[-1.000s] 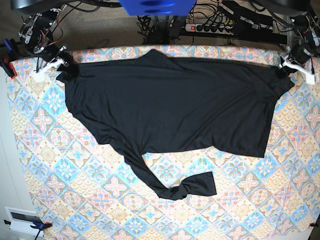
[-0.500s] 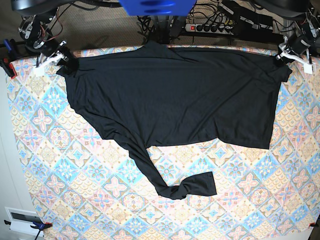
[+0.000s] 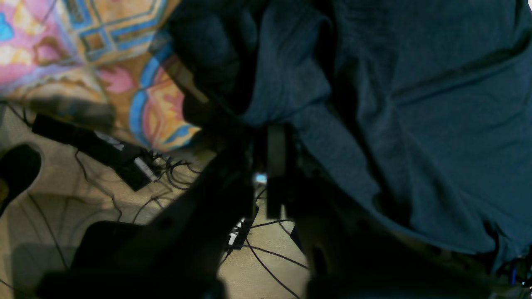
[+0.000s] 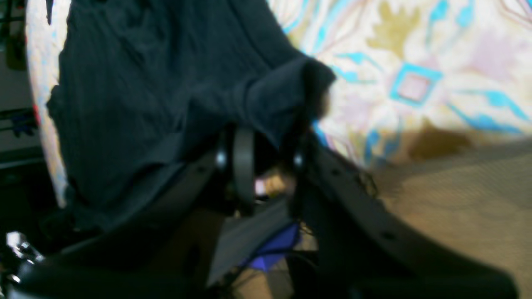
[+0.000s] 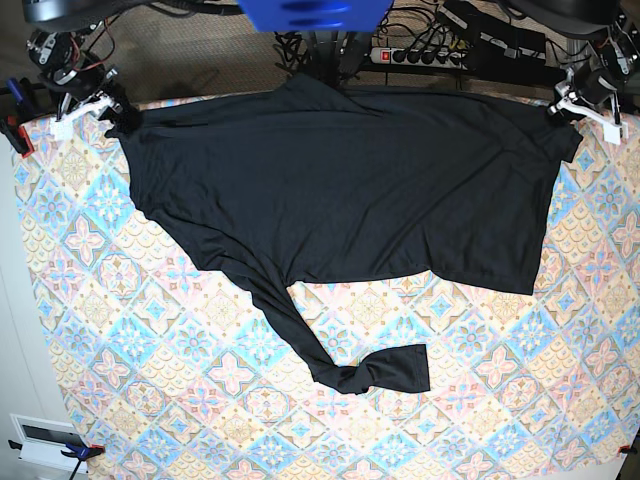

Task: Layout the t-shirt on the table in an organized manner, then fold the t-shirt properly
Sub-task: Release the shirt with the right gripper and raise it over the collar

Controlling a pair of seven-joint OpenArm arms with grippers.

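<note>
Where spread, t-shirt (image 5: 350, 190) on table (image 5: 120, 330)

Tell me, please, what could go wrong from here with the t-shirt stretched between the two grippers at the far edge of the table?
1. The t-shirt's top edge overhangs the far edge of the table; once released, it may slide off toward the cables.
2. The twisted sleeve near the front could get folded in as it lies.
3. Cloth is bunched at the right gripper and left gripper; it might snag as they draw away.
</note>
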